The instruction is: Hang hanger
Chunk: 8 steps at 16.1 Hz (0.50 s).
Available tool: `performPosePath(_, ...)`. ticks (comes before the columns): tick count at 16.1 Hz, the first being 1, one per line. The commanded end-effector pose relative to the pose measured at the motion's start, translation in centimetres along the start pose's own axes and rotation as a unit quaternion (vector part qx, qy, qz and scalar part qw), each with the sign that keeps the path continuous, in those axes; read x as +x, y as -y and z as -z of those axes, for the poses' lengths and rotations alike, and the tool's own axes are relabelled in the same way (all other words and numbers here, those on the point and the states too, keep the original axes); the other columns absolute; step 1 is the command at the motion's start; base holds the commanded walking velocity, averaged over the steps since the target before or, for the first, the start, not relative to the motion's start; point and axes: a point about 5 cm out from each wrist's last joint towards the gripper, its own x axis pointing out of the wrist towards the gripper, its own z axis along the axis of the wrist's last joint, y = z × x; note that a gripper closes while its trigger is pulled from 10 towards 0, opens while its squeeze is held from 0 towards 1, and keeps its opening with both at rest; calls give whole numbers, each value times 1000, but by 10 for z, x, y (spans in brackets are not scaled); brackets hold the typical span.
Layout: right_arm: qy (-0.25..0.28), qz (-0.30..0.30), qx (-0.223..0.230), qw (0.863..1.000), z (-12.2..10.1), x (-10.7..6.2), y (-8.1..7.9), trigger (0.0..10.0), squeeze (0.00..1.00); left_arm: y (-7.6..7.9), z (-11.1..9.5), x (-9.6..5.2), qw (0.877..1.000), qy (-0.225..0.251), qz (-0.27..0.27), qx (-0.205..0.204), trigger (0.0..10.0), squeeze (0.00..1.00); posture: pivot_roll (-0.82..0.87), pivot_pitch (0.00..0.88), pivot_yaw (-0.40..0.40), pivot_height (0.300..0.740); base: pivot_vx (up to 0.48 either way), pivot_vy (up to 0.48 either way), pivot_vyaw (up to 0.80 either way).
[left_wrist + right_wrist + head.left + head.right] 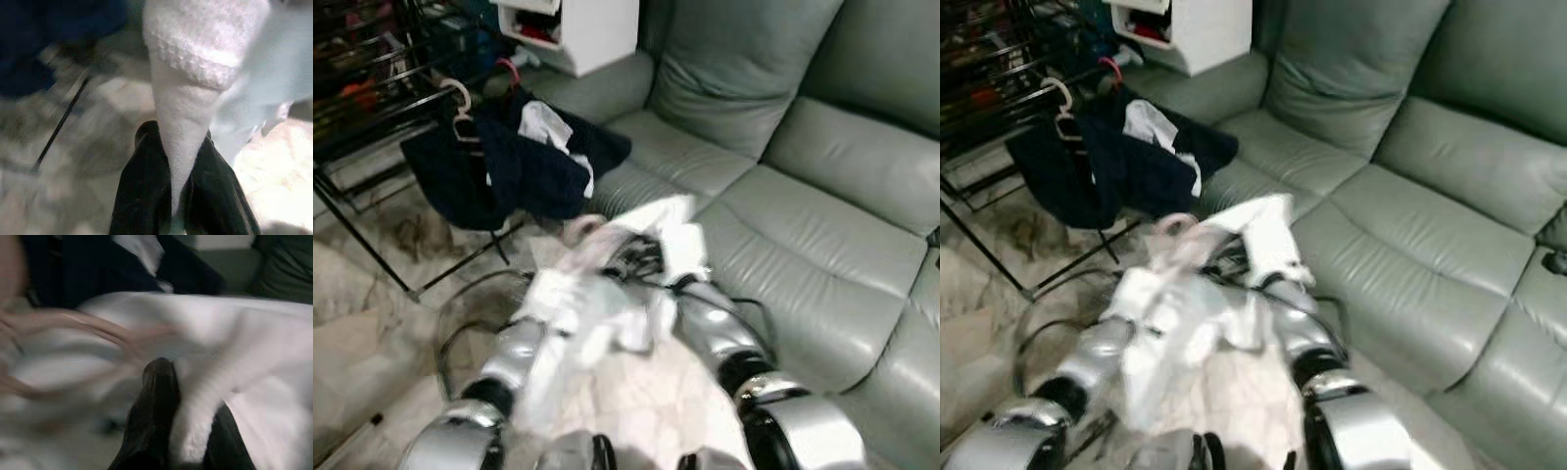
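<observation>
- Left gripper [178,171]: its two black fingers are pinching a fold of the white garment [607,294], which is rising away from the fingertips as a narrow knitted strip.
- Right gripper [188,431]: its fingers are clamping another fold of the same white garment; the cloth is bulging out between them and spreading beyond the tips.
- Pink hanger [1175,227]: it is lying blurred at the upper edge of the white garment, just beyond both grippers and between them; in the right wrist view it is showing as pale pink streaks [98,333] ahead of the fingertips.
- Dark garment [524,162]: it is draping well beyond the grippers, off toward the left gripper's side, from a white hanger [460,103] on the black drying rack [372,88].
- Grey sofa [803,196]: it is standing beyond and to the right gripper's side.
- Marble floor [372,323]: it is lying below both arms.
</observation>
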Motion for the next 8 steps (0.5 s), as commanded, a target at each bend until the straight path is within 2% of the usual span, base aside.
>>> performPosePath(1, 15, -25, -22, 999, -8, 4, -8, 0, 0, 1, -14, 2, 999, 34, 13, 29, 10000, 0, -42, 0, 75, 740, 0, 0, 0)
performPosePath(2, 3, -8, -20, 1000, -6, 4, -4, 0, 0, 5, -13, 1, 998, 37, 27, 52, 10000, 0, -39, 0, 79, 740, 0, 0, 0)
performPosePath(4, -26, 32, -17, 999, 1, 2, 13, 0, 0, 5, -7, -1, 994, 37, 31, 101, 10000, 0, -36, 0, 82, 740, 0, 0, 0)
performPosePath(7, -25, 23, -30, 999, 3, 0, 10, 0, 0, 4, 3, -4, 985, 26, 38, 164, 10000, 0, -41, 0, 87, 740, 0, 0, 0)
performPosePath(8, -28, 18, -27, 999, 6, -1, 8, 0, 0, 3, 5, -4, 986, 21, 35, 160, 10000, 0, -39, 0, 85, 740, 0, 0, 0)
